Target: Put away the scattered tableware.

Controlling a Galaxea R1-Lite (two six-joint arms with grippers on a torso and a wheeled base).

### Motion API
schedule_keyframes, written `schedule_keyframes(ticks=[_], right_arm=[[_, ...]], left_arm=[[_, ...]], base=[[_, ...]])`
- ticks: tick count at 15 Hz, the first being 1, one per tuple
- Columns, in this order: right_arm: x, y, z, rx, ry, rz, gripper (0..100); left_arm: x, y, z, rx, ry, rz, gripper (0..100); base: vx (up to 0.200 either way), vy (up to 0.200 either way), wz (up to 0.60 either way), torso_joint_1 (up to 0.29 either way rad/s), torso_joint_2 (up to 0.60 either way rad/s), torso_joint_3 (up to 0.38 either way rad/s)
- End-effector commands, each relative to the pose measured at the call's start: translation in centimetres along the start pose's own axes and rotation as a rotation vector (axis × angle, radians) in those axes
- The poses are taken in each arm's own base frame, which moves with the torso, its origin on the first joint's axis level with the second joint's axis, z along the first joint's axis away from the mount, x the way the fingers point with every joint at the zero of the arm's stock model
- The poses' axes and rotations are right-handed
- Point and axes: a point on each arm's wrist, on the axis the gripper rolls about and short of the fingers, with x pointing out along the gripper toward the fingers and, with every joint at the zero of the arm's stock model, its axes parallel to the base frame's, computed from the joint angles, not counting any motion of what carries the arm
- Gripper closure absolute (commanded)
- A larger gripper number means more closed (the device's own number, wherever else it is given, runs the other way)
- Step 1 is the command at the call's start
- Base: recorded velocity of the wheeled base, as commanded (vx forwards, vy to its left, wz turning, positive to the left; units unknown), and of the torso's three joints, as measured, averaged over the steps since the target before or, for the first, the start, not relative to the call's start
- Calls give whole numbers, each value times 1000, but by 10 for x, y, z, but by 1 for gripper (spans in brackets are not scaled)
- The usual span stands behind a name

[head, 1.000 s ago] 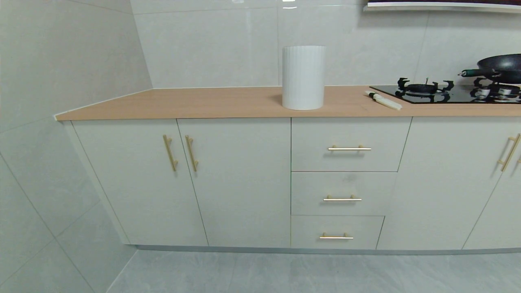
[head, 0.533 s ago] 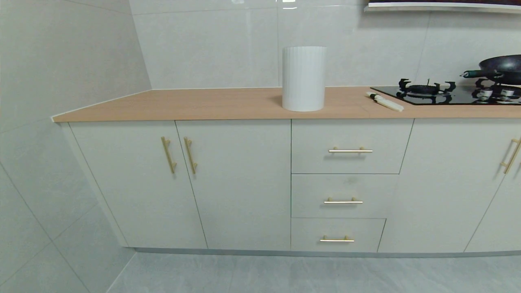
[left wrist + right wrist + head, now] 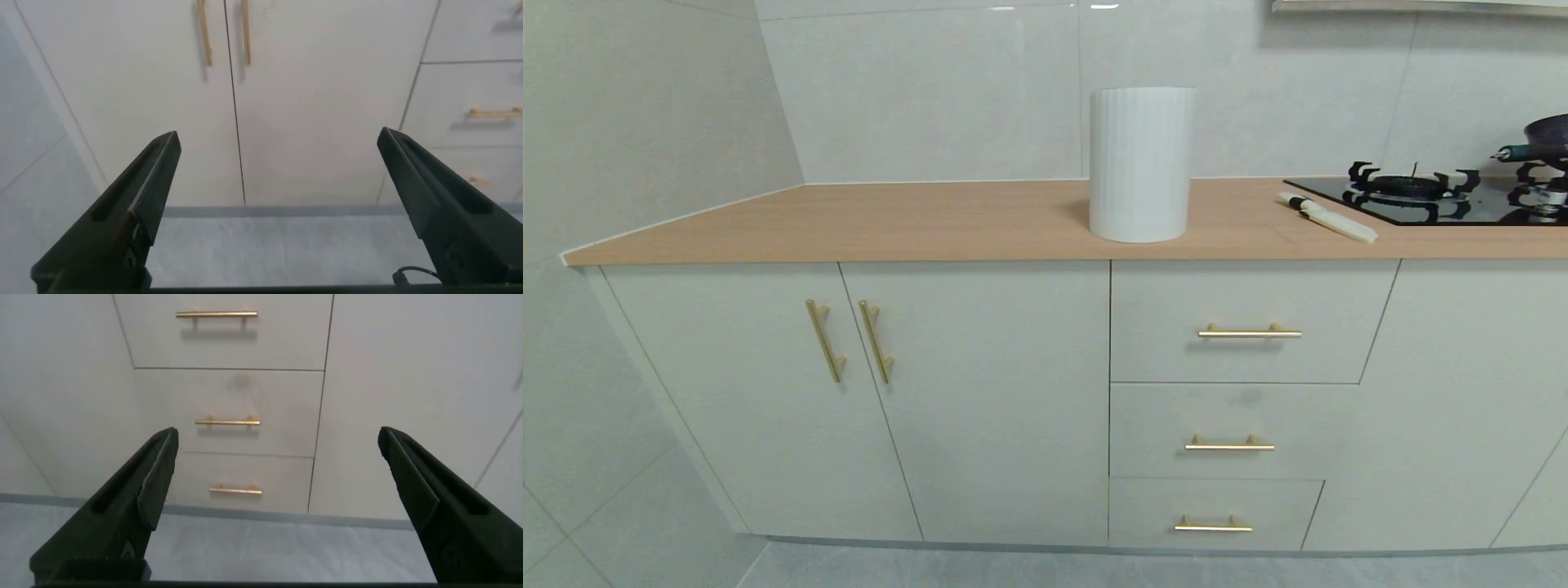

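Both claws hang low in front of the cabinets, each with its dark fingers spread wide and nothing between them. The left claw [image 3: 278,139] faces the double doors [image 3: 327,106] with two upright gold handles, above a strip of grey floor [image 3: 270,253]. The right claw [image 3: 278,437] faces the stack of three drawers [image 3: 237,392], each with a level gold handle.

The head view takes in the wooden surface [image 3: 890,220] above those cabinets. On it a tall white ribbed canister [image 3: 1141,163] stands upright over the top drawer. Well to its right a pale utensil [image 3: 1327,216] lies flat, just beside the near corner of the black gas hob [image 3: 1421,204]. It has a dark band near its far end; whether it is a knife is hard to make out. At the right edge a dark pan [image 3: 1550,131] sits on the far burner, cut off by the frame.
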Motion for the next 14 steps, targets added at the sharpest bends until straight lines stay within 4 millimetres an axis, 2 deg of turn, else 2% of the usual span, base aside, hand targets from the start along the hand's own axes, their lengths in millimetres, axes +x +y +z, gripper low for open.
schedule_keyframes(ticks=[1, 11, 14], right_arm=[[0, 0, 0, 0, 2, 1, 0], [0, 0, 0, 2, 1, 1, 0], [0, 0, 0, 2, 1, 1, 0]], left_arm=[[0, 0, 0, 0, 0, 0, 0], [0, 0, 0, 0, 0, 0, 0], [0, 0, 0, 0, 0, 0, 0]], base=[[200, 0, 0, 2, 2, -2], [200, 0, 0, 3, 1, 3], [0, 0, 0, 0, 0, 0]])
